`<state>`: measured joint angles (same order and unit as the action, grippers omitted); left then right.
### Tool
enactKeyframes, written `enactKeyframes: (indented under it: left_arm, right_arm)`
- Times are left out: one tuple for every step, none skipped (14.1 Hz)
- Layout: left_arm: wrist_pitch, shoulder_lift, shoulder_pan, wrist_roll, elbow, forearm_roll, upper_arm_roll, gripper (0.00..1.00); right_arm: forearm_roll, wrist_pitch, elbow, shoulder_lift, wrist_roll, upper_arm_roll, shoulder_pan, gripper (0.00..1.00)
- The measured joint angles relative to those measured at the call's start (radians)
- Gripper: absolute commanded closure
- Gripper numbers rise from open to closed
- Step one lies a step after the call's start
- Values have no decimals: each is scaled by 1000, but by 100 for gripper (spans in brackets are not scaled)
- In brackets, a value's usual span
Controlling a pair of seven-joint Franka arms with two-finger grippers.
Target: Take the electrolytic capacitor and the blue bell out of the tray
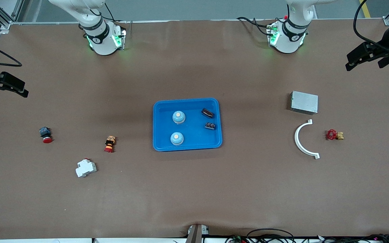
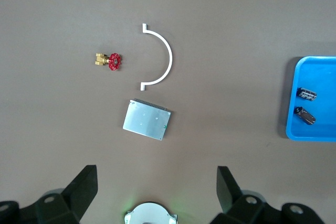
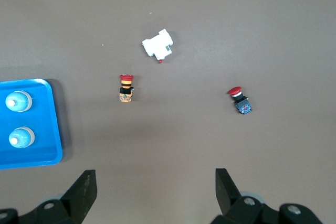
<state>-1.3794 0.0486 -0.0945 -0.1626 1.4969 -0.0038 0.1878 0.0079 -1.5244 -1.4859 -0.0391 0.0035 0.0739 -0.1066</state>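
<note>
White breaker (image 1: 85, 168) nearest camera; blue tray (image 1: 157, 128) holds two bells (image 1: 177, 138), two capacitors (image 1: 209, 126); both grippers (image 2: 155, 182) (image 3: 152, 182) spread apart.

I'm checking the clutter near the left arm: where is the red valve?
The red valve lies toward the left arm's end of the table, beside the white curved bracket.

Left end effector (image 2: 155, 190) open, right end effector (image 3: 155, 190) open, both raised

Even, bright overhead light, sharp views.
Soft short shadows edge the tray (image 1: 186, 103) on the matte surface (image 1: 194, 189); no glare.
</note>
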Motion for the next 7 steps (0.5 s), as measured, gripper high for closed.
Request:
enactKeyframes:
  left_arm:
    - [2, -13, 2, -2, 5, 0, 4, 0]
    - [2, -28, 7, -15, 11, 0, 10, 0]
    - [-1, -47, 14, -38, 15, 0, 20, 0]
    - [-11, -67, 21, -63, 20, 0, 37, 0]
    - [-30, -87, 25, -100, 27, 0, 63, 0]
    - [-59, -106, 28, -156, 42, 0, 95, 0]
    - [-105, -120, 30, -224, 67, 0, 130, 0]
  right_arm:
    - [0, 0, 0, 0, 13, 0, 0, 0]
    - [1, 0, 0, 0, 24, 0, 0, 0]
    - [2, -1, 0, 0, 29, 0, 0, 0]
    - [6, -1, 0, 0, 31, 0, 0, 0]
    - [11, -1, 0, 0, 33, 0, 0, 0]
    - [15, -1, 0, 0, 34, 0, 0, 0]
    - [18, -1, 0, 0, 34, 0, 0, 0]
